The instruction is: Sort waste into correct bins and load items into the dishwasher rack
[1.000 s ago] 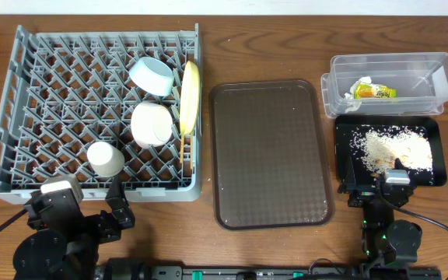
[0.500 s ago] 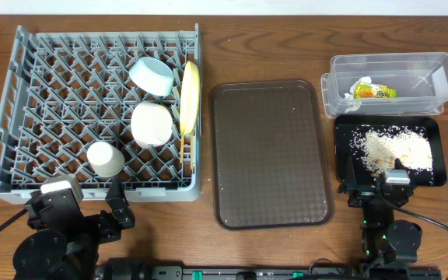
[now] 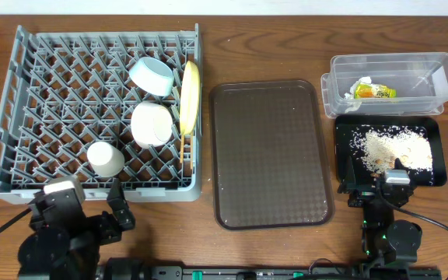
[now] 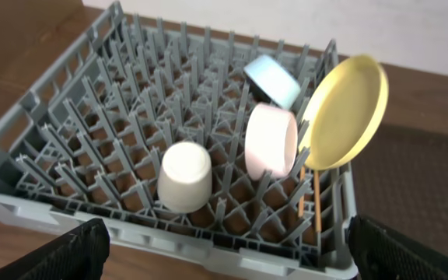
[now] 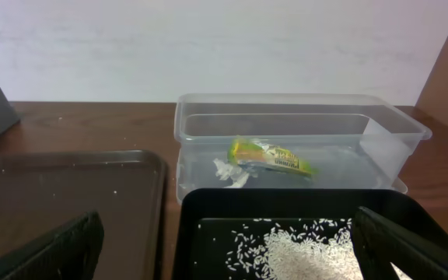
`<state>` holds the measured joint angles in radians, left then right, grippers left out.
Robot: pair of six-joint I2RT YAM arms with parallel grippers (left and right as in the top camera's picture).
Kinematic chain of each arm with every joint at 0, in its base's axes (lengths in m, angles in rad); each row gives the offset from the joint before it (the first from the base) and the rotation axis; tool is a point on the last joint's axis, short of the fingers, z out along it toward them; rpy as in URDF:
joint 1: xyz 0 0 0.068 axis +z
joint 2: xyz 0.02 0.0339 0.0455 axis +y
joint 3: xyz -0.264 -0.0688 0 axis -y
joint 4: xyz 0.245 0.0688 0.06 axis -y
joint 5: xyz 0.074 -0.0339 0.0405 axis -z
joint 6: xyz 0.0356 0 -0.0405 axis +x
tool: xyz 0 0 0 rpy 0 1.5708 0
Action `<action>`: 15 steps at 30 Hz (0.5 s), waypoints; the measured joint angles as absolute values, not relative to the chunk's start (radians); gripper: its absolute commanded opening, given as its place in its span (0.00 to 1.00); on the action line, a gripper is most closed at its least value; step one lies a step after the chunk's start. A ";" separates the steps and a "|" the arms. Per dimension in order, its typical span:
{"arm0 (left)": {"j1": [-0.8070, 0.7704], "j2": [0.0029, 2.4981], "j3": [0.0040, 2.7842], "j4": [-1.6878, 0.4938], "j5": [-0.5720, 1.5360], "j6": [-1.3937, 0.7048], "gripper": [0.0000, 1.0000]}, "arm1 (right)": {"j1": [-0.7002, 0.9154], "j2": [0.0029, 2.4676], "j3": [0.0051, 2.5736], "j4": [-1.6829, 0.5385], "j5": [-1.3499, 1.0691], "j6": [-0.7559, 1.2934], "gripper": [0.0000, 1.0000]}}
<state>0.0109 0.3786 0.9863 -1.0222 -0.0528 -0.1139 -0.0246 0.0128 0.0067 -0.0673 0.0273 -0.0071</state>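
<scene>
Dishwasher rack (image 3: pixel 53 93) sits at 9 o'clock and the brown tray (image 3: pixel 271 155) at centre. The left gripper (image 4: pixel 228 253) and right gripper (image 5: pixel 232 249) are parked at 6 o'clock, jaws wide, holding nothing.

At 3 o'clock the black tray (image 3: pixel 439 148) takes the rice crumbs (image 3: pixel 395 149). The clear tub (image 3: pixel 411 62) at 2 o'clock takes the wrapper (image 3: pixel 376 91), so waste types are kept apart.

In the rack, pegs hold the yellow plate (image 3: pixel 190 95) on edge. The pinkish-white bowl (image 3: pixel 151 124), light blue bowl (image 3: pixel 151 76), white cup (image 3: pixel 106 159) and chopsticks (image 4: pixel 316 198) lie nearby.

Task judged complete.

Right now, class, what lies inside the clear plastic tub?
Inside the clear tub lie a crumpled snack wrapper and a small white scrap beside it. The tub floor under the wrapper is bare.
</scene>
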 measured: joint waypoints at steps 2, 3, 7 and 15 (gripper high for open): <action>0.011 0.355 0.927 -1.003 -0.053 -0.111 0.99 | -0.025 0.013 0.007 -0.067 0.027 -0.007 0.99; 0.011 0.336 0.888 -0.986 -0.053 -0.110 0.99 | -0.025 0.013 0.007 -0.067 0.027 -0.007 0.99; 0.011 0.228 0.689 -0.870 -0.056 -0.107 0.99 | -0.025 0.013 0.007 -0.067 0.028 -0.007 0.99; 0.011 0.046 0.341 -0.574 -0.056 -0.147 0.99 | -0.025 0.013 0.007 -0.068 0.028 -0.007 0.99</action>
